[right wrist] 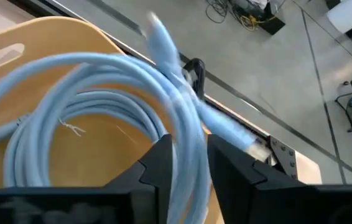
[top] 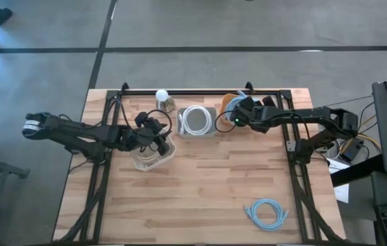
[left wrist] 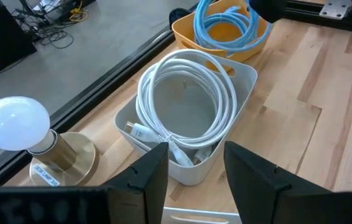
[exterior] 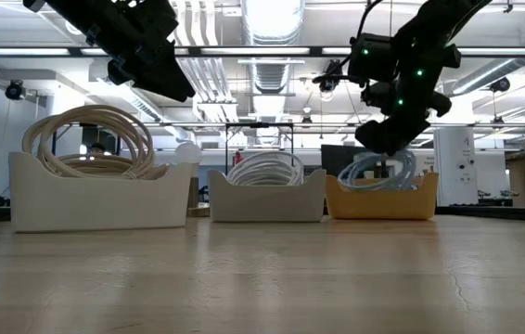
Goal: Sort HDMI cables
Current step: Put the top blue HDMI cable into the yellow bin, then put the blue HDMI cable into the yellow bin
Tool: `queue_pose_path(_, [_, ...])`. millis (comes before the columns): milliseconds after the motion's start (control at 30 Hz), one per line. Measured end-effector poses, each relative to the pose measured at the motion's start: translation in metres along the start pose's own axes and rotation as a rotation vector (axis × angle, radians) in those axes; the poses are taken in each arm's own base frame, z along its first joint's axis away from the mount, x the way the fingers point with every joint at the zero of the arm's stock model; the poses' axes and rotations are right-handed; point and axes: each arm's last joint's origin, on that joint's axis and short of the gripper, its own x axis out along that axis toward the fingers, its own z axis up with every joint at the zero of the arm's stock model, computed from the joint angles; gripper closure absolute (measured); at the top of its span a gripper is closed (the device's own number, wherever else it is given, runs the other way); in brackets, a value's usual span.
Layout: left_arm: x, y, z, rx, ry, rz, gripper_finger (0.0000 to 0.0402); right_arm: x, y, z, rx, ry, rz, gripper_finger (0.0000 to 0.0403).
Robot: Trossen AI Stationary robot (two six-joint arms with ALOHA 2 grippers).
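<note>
Light blue HDMI cable coils [right wrist: 89, 81] sit in the orange bin [top: 229, 102] at the table's far side. My right gripper [right wrist: 187, 163] is over that bin, part open around one light blue coil. A white coil [left wrist: 185, 93] lies in the grey bin [top: 195, 121]. Beige coils [exterior: 86, 139] fill the white bin [top: 154, 156]. My left gripper [left wrist: 194, 171] hovers open above the white bin, holding nothing. Another light blue coil [top: 267, 212] lies flat on the table near the near right corner. My right gripper has a bundle of strands of the light blue coil [right wrist: 185, 127] between its two fingers, coming from above at a slant. The coil is below the fingers, and its lower part [exterior: 378, 172] is down inside the orange bin. One end plug [right wrist: 160, 34] sticks up past the fingers.
A desk lamp with a round white bulb [top: 162, 96] on a brass base [left wrist: 70, 158] stands at the far edge between the white and grey bins. The three bins stand in a row along the far side. Bare wood [top: 200, 198] spreads across the near half.
</note>
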Motion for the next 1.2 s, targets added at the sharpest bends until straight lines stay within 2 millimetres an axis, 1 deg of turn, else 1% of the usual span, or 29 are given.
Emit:
queue_pose_path(200, [0.0,0.0,0.0,0.0,0.0,0.0,0.0241,0.0,0.0,0.0,-0.009,-0.003,-0.004,0.0286])
queue_pose_path(367, [0.0,0.0,0.0,0.0,0.0,0.0,0.0241,-0.001,-0.001,0.001,-0.033,-0.012,-0.013,0.0277])
queue_pose_path(467, [0.0,0.0,0.0,0.0,0.0,0.0,0.0241,-0.004,0.0,0.006,-0.025,-0.019,0.001,0.0274])
queue_pose_path(567, [0.0,0.0,0.0,0.0,0.0,0.001,0.0241,-0.01,0.003,0.012,-0.049,-0.016,0.057,0.0273])
queue_pose_path(667, [0.0,0.0,0.0,0.0,0.0,0.001,0.0241,-0.019,0.007,0.019,-0.051,-0.007,0.147,0.0275])
queue_pose_path(800, [0.0,0.0,0.0,0.0,0.0,0.001,0.0241,-0.036,0.015,0.028,-0.086,-0.002,0.291,0.0279])
queue_pose_path(933, [0.0,0.0,0.0,0.0,0.0,0.001,0.0241,-0.053,0.021,0.031,-0.107,-0.019,0.37,0.0278])
queue_pose_path(1033, [0.0,0.0,0.0,0.0,0.0,0.001,0.0241,-0.067,0.023,0.031,-0.15,-0.009,0.423,0.0273])
queue_pose_path(1200, [0.0,0.0,0.0,0.0,0.0,0.001,0.0241,-0.094,0.027,0.025,-0.252,0.023,0.519,0.0271])
